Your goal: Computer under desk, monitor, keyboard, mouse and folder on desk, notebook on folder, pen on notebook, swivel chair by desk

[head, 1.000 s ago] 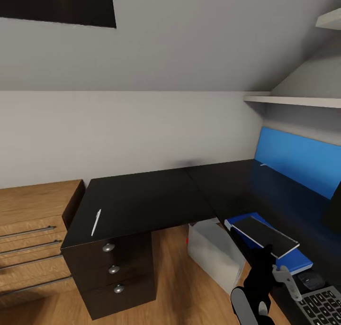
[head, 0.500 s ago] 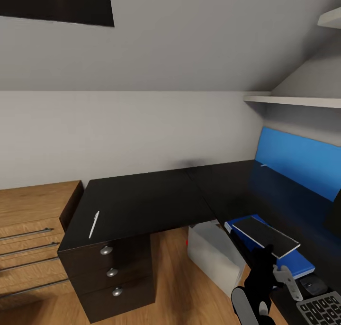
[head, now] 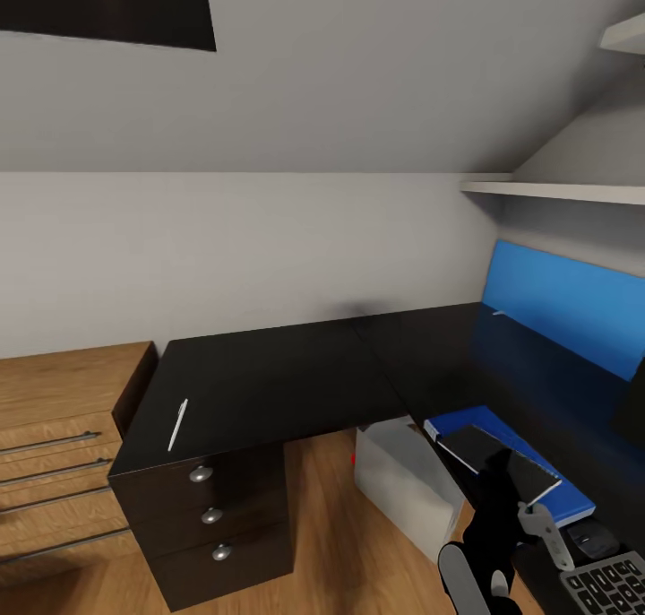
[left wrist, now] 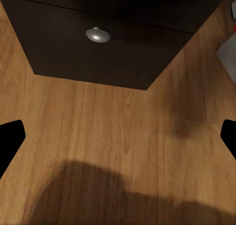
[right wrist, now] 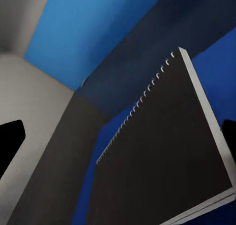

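The black notebook (head: 498, 461) lies on the blue folder (head: 557, 500) on the desk's (head: 269, 377) right wing. My right gripper (head: 502, 479) hovers just at the notebook's near edge, open and holding nothing. Up close, the right wrist view has the notebook (right wrist: 167, 156) with its spiral edge over the folder (right wrist: 216, 52), between the open right gripper's (right wrist: 118, 141) fingers. The white pen (head: 179, 423) rests on the desk's left end, above the drawers. The mouse (head: 587, 536) and keyboard (head: 607, 584) sit beside the folder. The grey computer (head: 403, 480) stands under the desk. My left gripper (left wrist: 118, 136) is open over the floor.
A wooden drawer chest (head: 54, 445) stands left of the desk. The desk's black drawers have silver knobs (head: 201, 474), one knob (left wrist: 97, 35) close to my left hand. A blue panel (head: 564, 310) backs the right wing, with a white shelf (head: 555, 189) above it.
The notebook, raised and tilted above the folder before, now lies lower but still tilted. The view shifted slightly right early on. The pen has not moved.
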Tool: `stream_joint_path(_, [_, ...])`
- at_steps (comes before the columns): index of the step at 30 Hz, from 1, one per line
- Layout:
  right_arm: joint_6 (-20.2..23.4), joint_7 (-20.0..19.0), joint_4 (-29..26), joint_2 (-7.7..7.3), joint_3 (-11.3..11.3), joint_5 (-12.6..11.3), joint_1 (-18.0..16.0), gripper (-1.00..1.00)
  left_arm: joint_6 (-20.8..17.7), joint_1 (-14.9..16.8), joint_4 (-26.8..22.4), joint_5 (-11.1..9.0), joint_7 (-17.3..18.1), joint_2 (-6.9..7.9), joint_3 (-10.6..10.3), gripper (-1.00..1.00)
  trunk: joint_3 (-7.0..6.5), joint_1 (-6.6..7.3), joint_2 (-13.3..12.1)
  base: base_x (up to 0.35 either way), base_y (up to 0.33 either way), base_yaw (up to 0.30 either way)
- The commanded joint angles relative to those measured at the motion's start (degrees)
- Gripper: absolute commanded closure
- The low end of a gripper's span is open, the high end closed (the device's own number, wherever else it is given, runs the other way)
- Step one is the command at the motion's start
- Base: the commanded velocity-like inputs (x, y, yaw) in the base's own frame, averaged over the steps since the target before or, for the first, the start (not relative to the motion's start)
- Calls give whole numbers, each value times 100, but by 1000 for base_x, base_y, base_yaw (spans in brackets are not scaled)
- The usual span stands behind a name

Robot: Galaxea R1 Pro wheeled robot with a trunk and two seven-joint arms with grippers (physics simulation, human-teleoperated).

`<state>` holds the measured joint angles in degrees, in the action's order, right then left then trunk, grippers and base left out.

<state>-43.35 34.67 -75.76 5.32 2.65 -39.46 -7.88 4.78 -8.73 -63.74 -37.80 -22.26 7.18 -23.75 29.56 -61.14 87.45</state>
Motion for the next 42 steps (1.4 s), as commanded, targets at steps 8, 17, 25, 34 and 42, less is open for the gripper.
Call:
stream_joint_path(8, [-16, 23, -13, -1, 7, -9, -3, -100, 41, 3, -7, -68, -35, 8, -24, -100, 5, 0, 3, 0, -115, 0])
stream_joint_path(17, [-49, 23, -45, -10, -49, -9, -3, -100, 41, 3, -2, -78, -42, 3, -24, -100, 5, 0, 3, 0, -4, 0])
stream_joint_path(25, [-70, -8, -486, -15, -167, 13, 1, -100, 29, 3, 6, -86, -42, 0, -24, -100, 5, 0, 3, 0, 0, 0])
stream_joint_path(34, [-67, -36, -536, 18, 104, 1265, 118, -100, 26, 3, 222, -87, -42, -7, -36, -100, 5, 0, 3, 0, 0, 0])
stream_joint_path(42, [228, 1, -105, 13, 1780, 2901, 153, -100, 31, 3, 255, -87, -42, -3, -37, -100, 5, 0, 3, 0, 0, 0])
